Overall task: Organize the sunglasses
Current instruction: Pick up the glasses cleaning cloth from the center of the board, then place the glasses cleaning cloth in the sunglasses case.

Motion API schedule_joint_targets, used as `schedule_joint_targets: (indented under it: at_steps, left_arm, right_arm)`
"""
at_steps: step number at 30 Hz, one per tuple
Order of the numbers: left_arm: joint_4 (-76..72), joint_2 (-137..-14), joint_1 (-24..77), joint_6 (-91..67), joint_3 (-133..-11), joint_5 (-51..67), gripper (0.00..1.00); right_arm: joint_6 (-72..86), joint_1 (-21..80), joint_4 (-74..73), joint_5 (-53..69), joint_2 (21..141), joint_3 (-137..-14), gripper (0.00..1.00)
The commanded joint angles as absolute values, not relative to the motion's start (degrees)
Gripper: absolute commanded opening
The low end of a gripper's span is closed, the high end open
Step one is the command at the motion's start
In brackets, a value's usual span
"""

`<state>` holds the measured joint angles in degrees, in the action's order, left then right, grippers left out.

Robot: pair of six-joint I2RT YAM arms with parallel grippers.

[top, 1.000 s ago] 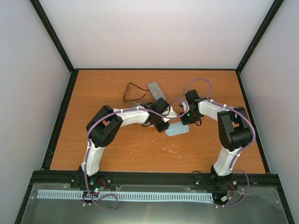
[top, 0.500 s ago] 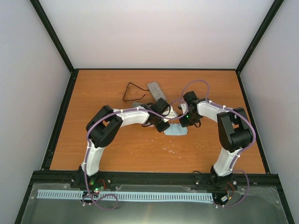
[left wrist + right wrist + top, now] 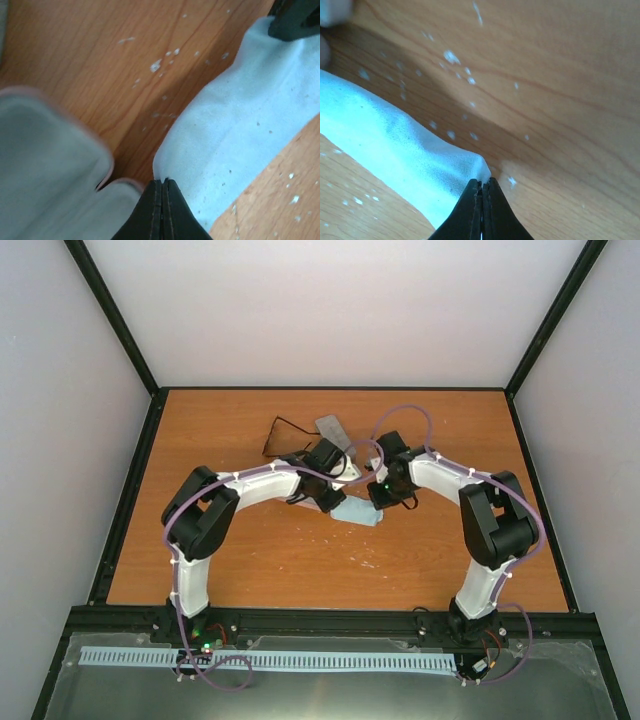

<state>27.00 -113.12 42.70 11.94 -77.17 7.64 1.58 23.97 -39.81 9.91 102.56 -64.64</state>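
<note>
Table (image 3: 250,560): orange wood, marked with pale specks.
Sunglasses (image 3: 270,436): far side, beside grey case (image 3: 333,427), untouched.
Handling: likely light, thin and fragile; pinch at bridge or hinge.
Left gripper (image 3: 162,182): clenched on blue cloth (image 3: 240,125) corner.
Right gripper (image 3: 481,184): clenched on another corner of it.
</note>
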Motion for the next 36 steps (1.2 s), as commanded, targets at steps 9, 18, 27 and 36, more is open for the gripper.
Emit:
schedule_joint_targets:
  at_steps: [9, 18, 27, 36]
  left_arm:
    - [27.74, -104.64, 40.73, 12.38, -71.97, 4.89, 0.01]
    - [28.59, -99.87, 40.67, 11.78, -71.11, 3.21, 0.01]
    - [29.23, -92.79, 40.56, 11.94, -65.63, 1.12, 0.01]
    - [28.11, -89.32, 36.95, 13.98, -61.62, 0.61, 0.01]
  right_arm:
    - [0.18, 26.94, -43.86, 10.78, 105.88, -77.64, 0.03]
    - [0.06, 30.19, -47.82, 11.41, 105.91, -84.16, 0.03]
    - [2.89, 34.44, -47.97, 11.99, 105.73, -84.72, 0.03]
    - [5.27, 35.32, -46.34, 12.88, 109.27, -86.79, 0.03]
